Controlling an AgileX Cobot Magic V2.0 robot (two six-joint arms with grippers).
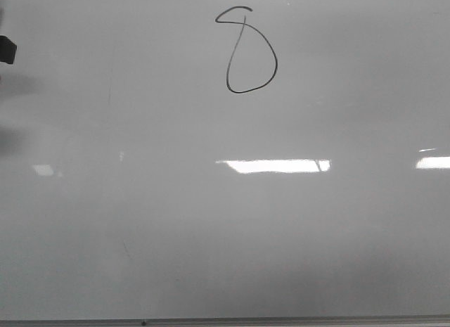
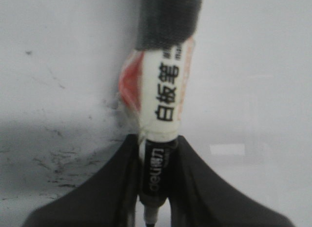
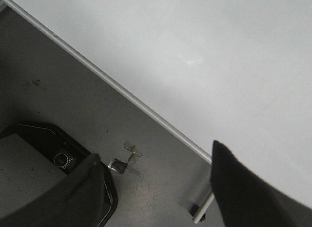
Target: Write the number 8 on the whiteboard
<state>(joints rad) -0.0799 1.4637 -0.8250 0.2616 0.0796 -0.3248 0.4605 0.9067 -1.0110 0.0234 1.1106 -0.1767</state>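
A thin black number 8 [image 1: 247, 53] sits high on the whiteboard [image 1: 225, 221], the left gripper [image 2: 155, 188] jaws clamping a marker [image 2: 161, 90], the right gripper [image 3: 156, 188] jaws wide.

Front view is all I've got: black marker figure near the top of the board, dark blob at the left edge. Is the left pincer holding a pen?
Observer: Yes. In the left wrist view the left pincer is shut on a black-barrelled whiteboard marker with a white printed label.
Operator: Tip on the board?
Observer: Can't tell; the writing end is cut off at the frame edge, with only the glossy pale grey whiteboard behind it.
Operator: Right arm?
Observer: The right pincer is open and empty, hanging over the board's thin metal frame edge and a dark grey floor beside it.
Operator: Figure done?
Observer: The hand-drawn black number 8 has a closed lower loop; its top curl is left open.
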